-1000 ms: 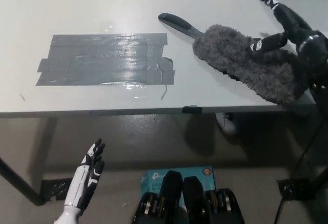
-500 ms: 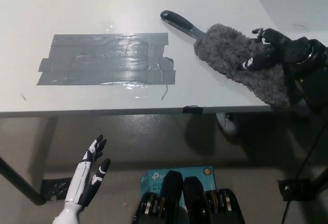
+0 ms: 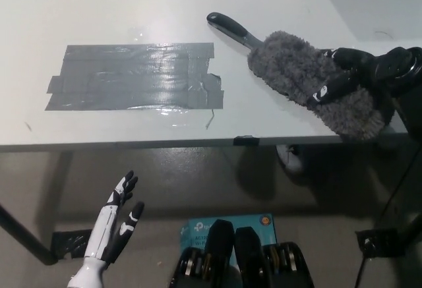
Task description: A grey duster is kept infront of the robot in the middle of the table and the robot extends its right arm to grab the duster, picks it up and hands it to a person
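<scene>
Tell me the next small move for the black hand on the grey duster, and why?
Probably lower it a little and close the fingers. The right hand looks open over the duster, which lies on the table; no person shows. The left hand rests low.

Print on the floor box only

A teal box point(image 3: 227, 225) is lying on the floor near the robot, showing what looks like "tp-link"; smaller print is reading too blurred.
</scene>
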Available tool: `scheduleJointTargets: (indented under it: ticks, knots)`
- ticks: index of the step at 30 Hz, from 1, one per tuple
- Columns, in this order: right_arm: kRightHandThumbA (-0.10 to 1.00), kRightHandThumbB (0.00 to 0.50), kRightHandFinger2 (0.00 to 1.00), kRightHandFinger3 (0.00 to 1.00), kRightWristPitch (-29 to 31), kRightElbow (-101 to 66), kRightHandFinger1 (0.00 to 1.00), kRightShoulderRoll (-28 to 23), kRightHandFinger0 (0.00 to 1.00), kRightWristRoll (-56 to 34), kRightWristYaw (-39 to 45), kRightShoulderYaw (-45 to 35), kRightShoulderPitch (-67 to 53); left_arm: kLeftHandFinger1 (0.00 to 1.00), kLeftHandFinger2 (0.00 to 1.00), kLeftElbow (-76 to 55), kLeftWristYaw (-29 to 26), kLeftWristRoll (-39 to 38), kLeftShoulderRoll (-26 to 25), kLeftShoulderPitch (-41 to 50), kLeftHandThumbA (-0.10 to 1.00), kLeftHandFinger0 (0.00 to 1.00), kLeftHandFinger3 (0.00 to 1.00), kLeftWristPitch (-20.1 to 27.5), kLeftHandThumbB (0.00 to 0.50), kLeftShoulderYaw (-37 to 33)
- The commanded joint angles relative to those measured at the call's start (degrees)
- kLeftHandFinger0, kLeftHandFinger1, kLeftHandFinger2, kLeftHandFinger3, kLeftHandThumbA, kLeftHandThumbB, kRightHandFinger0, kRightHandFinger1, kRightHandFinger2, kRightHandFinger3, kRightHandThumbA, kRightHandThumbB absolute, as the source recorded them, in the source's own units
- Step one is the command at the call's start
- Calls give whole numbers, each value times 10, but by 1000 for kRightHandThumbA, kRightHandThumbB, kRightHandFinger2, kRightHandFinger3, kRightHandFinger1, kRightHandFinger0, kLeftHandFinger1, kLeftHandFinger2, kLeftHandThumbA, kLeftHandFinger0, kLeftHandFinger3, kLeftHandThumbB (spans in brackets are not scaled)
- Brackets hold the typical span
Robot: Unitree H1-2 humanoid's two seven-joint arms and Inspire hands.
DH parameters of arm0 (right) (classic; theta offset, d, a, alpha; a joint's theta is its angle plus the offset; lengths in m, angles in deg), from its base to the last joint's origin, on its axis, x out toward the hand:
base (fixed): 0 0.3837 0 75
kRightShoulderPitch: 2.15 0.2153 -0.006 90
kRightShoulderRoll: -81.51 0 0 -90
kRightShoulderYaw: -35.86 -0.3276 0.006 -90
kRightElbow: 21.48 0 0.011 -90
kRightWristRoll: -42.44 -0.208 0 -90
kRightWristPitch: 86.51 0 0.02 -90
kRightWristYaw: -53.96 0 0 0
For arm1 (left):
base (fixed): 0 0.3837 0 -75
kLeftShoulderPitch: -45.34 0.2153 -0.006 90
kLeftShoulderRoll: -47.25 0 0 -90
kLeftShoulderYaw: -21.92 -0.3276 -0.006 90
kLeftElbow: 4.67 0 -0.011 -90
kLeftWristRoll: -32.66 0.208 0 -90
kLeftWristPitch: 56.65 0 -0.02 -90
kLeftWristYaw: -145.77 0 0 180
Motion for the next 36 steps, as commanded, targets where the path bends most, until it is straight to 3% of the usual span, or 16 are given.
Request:
scheduleJointTargets:
  ticks: [1, 7, 14, 17, 20, 21, 22, 23, 24, 25, 27, 29, 31, 34, 35, 36]
  knots:
    - [1000, 495, 1000, 1000, 21, 36, 1000, -7, 1000, 16, 29, 21, 28, 1000, 1000, -12, -7, 2, -7, -10, 933, 1000, 1000, 9, 257, 4]
    - [1000, 461, 1000, 1000, 33, 63, 1000, 2, 1000, 71, 5, 88, 27, 1000, 1000, -13, -9, 9, -6, -9, 947, 1000, 1000, 9, 257, 1]
    - [950, 478, 1000, 1000, 44, 87, 1000, 17, 1000, 87, -7, 132, 0, 1000, 1000, -19, -3, 1, -6, -12, 935, 1000, 1000, 1, 271, 3]
    - [855, 458, 1000, 1000, 39, 94, 1000, 25, 1000, 90, -7, 140, -10, 1000, 1000, -16, -6, 2, -6, -15, 936, 1000, 1000, 6, 265, 3]
    - [562, 457, 1000, 1000, 4, 97, 1000, 34, 1000, 74, -37, 121, -18, 1000, 1000, -10, -9, 7, -8, -17, 939, 1000, 1000, 18, 252, 2]
    - [453, 402, 936, 1000, 3, 98, 799, 34, 797, 74, -43, 120, -20, 1000, 1000, -10, -8, 7, -8, -16, 938, 1000, 1000, 18, 252, 2]
    - [392, 393, 684, 1000, 5, 100, 470, 35, 414, 75, -49, 120, -21, 1000, 1000, -11, -8, 7, -8, -17, 938, 1000, 1000, 16, 252, 2]
    - [305, 362, 767, 1000, 9, 99, 534, 34, 373, 78, -56, 121, -22, 1000, 1000, -11, -7, 5, -8, -18, 938, 1000, 1000, 15, 251, 2]
    - [153, 345, 582, 1000, 17, 96, 428, 33, 230, 83, -70, 124, -24, 1000, 1000, -10, -6, 2, -9, -20, 936, 1000, 1000, 16, 251, 3]
    - [61, 324, 487, 921, 24, 92, 350, 31, 155, 84, -86, 123, -27, 1000, 1000, -9, -6, 0, -8, -21, 935, 1000, 1000, 16, 252, 3]
    - [-93, 294, 582, 826, 33, 84, 540, 28, 365, 74, -111, 110, -33, 1000, 1000, -9, -6, 2, -9, -21, 935, 1000, 1000, 15, 251, 3]
    - [-100, 195, 553, 638, 47, 75, 578, 23, 353, 69, -125, 102, -38, 1000, 1000, -4, -6, 0, -8, -20, 934, 1000, 1000, 18, 251, 3]
    - [-100, 145, 610, 495, 61, 65, 657, 17, 469, 64, -134, 93, -41, 1000, 1000, -4, -9, 2, -7, -19, 934, 1000, 1000, 20, 243, 3]
    - [-100, 166, 606, 437, 74, 56, 707, 11, 575, 55, -142, 77, -42, 1000, 1000, -3, -10, 5, -8, -19, 936, 1000, 1000, 21, 241, 3]
    - [-100, 185, 459, 371, 79, 49, 543, 8, 375, 49, -141, 67, -42, 1000, 1000, -5, -10, 5, -7, -18, 937, 1000, 1000, 18, 243, 3]
    - [-100, 181, 448, 342, 81, 47, 534, 7, 310, 47, -139, 64, -42, 1000, 1000, -5, -10, 4, -7, -19, 938, 1000, 1000, 18, 244, 3]
